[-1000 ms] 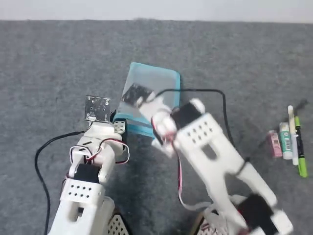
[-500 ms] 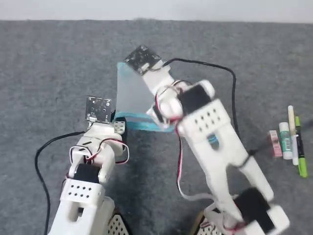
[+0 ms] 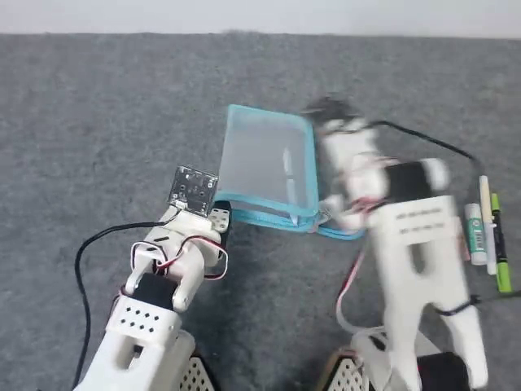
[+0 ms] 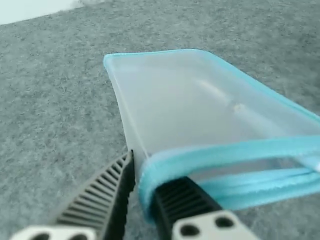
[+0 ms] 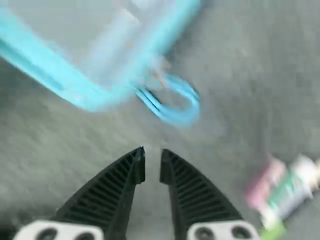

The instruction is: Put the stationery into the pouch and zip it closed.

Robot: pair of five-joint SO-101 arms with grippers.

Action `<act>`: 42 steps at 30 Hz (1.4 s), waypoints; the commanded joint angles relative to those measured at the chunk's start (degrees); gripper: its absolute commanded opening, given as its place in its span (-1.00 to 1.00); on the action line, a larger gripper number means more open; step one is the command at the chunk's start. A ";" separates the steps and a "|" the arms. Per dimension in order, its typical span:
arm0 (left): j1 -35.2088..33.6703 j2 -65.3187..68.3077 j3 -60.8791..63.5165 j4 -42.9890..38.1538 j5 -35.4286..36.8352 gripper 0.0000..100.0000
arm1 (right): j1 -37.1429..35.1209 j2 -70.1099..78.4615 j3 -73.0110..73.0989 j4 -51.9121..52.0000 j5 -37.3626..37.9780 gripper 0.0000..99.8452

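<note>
Left gripper (image 4: 142, 172) clamped on the zip edge of the pouch (image 3: 264, 167), frame centre. Right gripper (image 5: 152, 162) fingers nearly together, empty, at the pouch's lower right. Stationery (image 3: 486, 232) lies at right edge, long axes top-to-bottom. Right gripper is nearer to it.

A translucent, blue-trimmed pouch (image 3: 264, 167) lies mid-desk (one white pen (image 3: 287, 167) shows inside); other stationery (image 3: 480, 236) sits clustered near the desk's right edge.
</note>
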 commanded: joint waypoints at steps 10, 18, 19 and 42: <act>0.79 0.62 -1.01 0.00 0.53 -0.98 | 44.62 11.38 -0.09 -9.80 31.30 -0.63; 0.79 0.88 -0.84 0.09 0.44 -0.98 | 50.15 28.26 -1.93 -21.05 35.60 -0.68; 0.79 0.88 -0.84 0.09 0.44 -0.98 | 50.68 29.85 -2.99 -21.67 35.60 -0.69; 0.79 0.97 -0.84 0.09 0.53 -0.98 | 55.16 48.13 -13.10 -22.20 38.15 -0.70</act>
